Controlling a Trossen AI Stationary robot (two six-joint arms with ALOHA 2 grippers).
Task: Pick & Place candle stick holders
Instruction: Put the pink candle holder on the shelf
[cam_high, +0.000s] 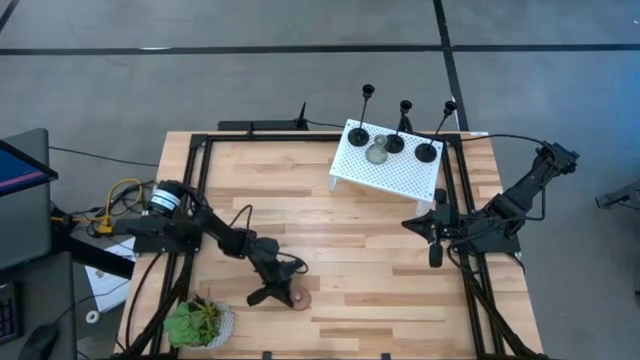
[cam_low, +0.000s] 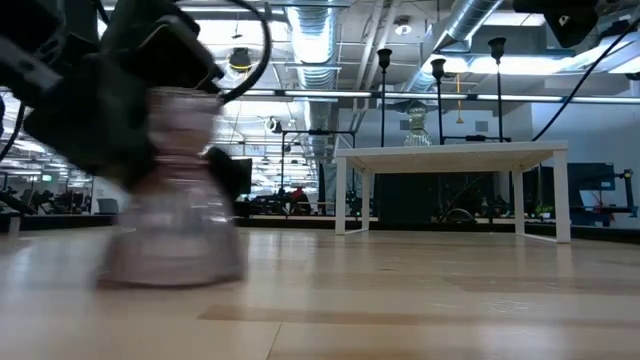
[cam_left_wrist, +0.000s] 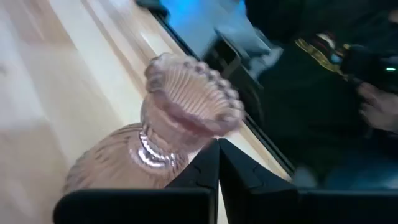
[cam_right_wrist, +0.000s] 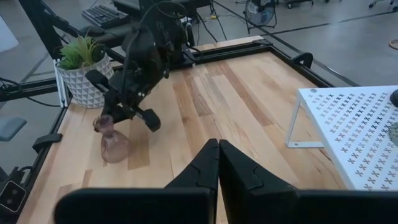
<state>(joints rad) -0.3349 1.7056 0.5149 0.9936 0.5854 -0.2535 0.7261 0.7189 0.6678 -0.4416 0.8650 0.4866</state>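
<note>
Grey floor (cam_high: 300, 70), exposed ceiling ducts (cam_low: 320, 25)

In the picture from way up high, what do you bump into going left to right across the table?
Potted plant → left gripper, shut → pinkish-brown holder → white stand → grey-green holder → right gripper, shut.

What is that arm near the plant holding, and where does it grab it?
The left hand looks shut beside the pink holder's neck; a real hold cannot be told. The right hand holds nothing.
</note>
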